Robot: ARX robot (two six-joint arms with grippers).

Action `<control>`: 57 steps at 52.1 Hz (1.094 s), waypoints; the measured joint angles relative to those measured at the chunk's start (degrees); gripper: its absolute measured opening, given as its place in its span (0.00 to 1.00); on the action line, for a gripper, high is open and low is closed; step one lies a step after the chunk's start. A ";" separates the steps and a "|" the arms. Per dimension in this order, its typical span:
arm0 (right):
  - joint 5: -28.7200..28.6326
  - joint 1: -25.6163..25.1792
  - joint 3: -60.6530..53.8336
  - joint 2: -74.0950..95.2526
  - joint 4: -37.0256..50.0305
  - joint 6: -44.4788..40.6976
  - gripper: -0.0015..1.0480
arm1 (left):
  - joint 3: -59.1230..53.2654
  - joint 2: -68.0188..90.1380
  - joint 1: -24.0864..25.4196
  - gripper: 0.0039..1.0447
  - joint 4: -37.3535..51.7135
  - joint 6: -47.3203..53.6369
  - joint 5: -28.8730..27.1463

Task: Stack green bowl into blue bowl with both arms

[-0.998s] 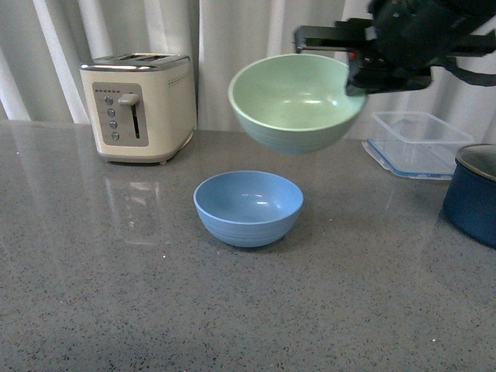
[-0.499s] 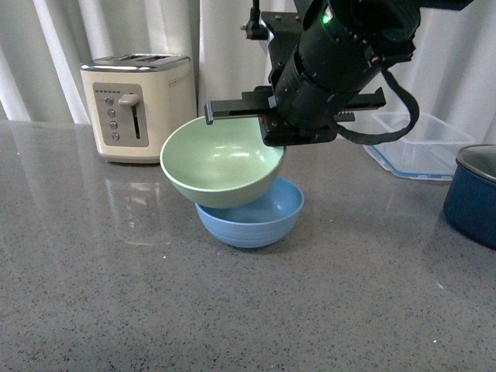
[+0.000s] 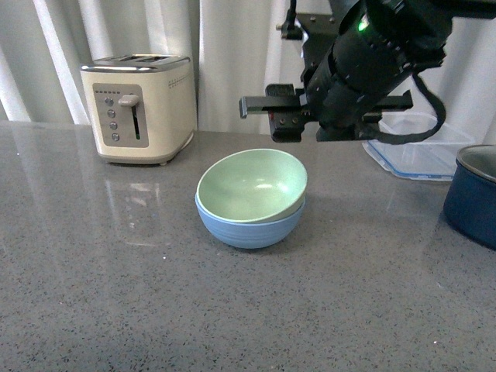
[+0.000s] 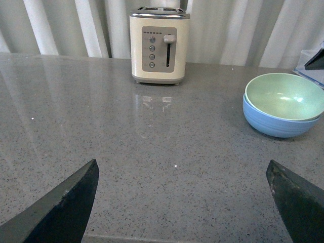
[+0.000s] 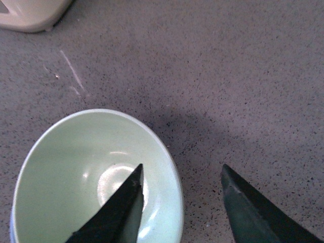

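Green bowl: the pale mint-green round matte bowl (image 3: 253,184) sits tilted inside the light sky-blue round bowl (image 3: 249,225) on the grey speckled counter (image 3: 116,294).
Right gripper (image 5: 182,202): above the bowls, fingers apart, holding nothing.
Left gripper (image 4: 182,202): fingers wide apart, well away from the bowls.

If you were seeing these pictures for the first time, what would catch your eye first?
The green bowl nested, slightly tilted, in the blue bowl mid-counter. Just above and behind hangs the bulky black right arm, its hand open over the bowls. A cream toaster stands back left.
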 joint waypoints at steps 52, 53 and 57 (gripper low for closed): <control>-1.18 -16.17 -68.70 -49.81 53.55 -7.96 0.01 | 0.00 0.00 0.00 0.94 0.00 0.00 0.00; -1.46 -16.41 -69.44 -50.47 53.62 -7.98 0.01 | 0.00 0.00 0.00 0.94 0.00 0.02 0.00; -2.36 -17.53 -72.54 -53.59 53.66 -7.98 0.01 | 0.00 0.00 0.00 0.94 0.00 0.00 0.00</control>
